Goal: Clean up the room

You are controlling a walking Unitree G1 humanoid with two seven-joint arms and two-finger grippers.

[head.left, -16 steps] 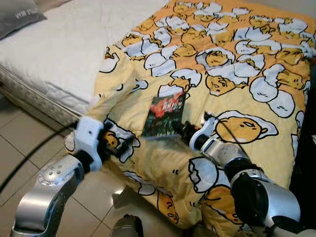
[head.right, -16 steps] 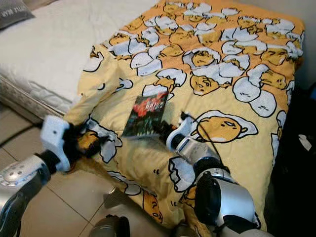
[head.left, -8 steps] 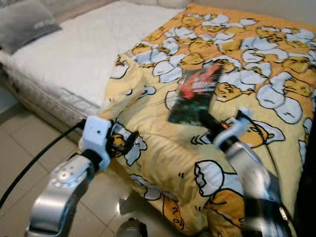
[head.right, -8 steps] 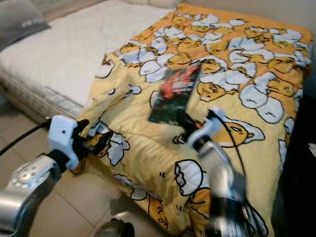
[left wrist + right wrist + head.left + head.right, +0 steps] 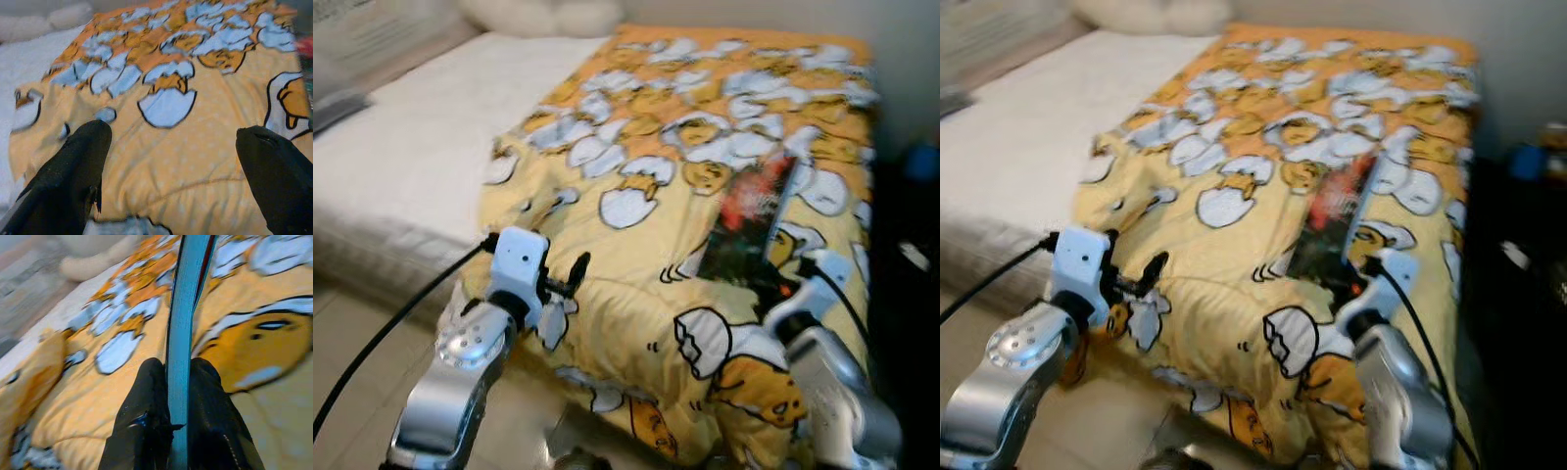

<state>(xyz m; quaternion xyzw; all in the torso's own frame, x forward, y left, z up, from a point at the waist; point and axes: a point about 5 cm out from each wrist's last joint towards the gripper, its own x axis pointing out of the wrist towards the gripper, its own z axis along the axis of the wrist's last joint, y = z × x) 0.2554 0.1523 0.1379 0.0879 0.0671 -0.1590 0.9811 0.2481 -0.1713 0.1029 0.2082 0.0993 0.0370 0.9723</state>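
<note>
One book [image 5: 747,227] edgewise above patterned quilt [image 5: 636,157]

A quilt [image 5: 685,147] lies spread over the right part of the bed [image 5: 401,166], its near edge hanging over the bed's side toward the floor [image 5: 352,372]. The bare mattress lies to the left, with pillows [image 5: 543,15] at the far end. The left gripper [image 5: 570,279] sits at the quilt's near left edge. The right gripper [image 5: 773,286] is over the quilt's right part, clamped on a book [image 5: 749,230] standing on edge above it.
</note>
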